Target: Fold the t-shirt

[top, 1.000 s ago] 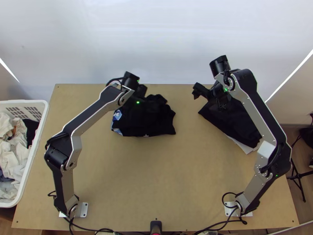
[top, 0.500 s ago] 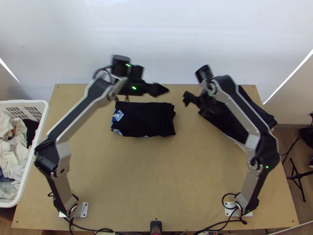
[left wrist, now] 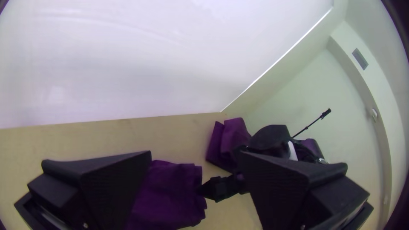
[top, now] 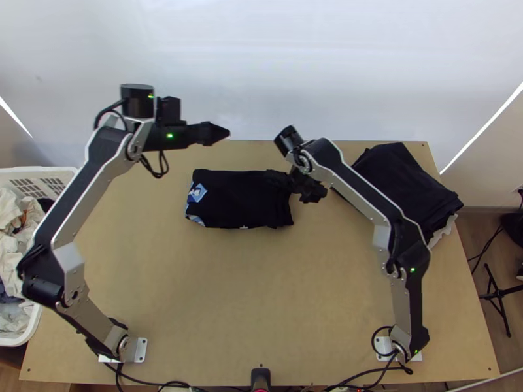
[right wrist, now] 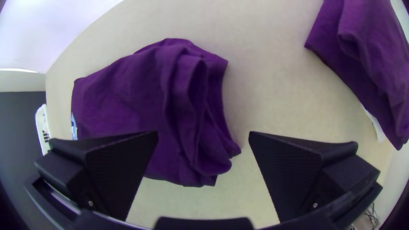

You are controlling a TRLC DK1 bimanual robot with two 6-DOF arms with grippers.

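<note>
Two arms: both are extending over the light wooden worktop [top: 261, 281], one from each near corner.
Left pincer [top: 216, 132]: its two wide black fingers are standing well apart, with nothing being gripped; it is hanging above the far edge of the worktop, pointing toward the right arm's side, apart from the t-shirt.
Right pincer [top: 295, 185]: its fingers are also standing wide apart, with no cloth being held between them; it is hovering at the end of the t-shirt nearer the right arm's side. Contact with the cloth cannot be told.
T-shirt [top: 232, 199]: it is lying toward the far side of the worktop, left of middle, folded into a compact, roughly rectangular dark bundle.
Layers: in the right wrist view, several loose, creased folds [right wrist: 187, 98] are showing at the end toward the right arm's side, their edges not quite lining up.
Print: a blue and white patch [top: 197, 191] is facing up at the opposite end.
Pile: dark folded cloth [top: 405, 183] is resting at the far right of the worktop, well apart from the t-shirt, with white cloth [top: 444, 230] sticking out from under it.
Basket: a white basket [top: 39, 173] is standing at the left edge, holding mostly pale garments [top: 12, 251].
Stand: a black stand [top: 498, 295] is standing off the right edge.
</note>
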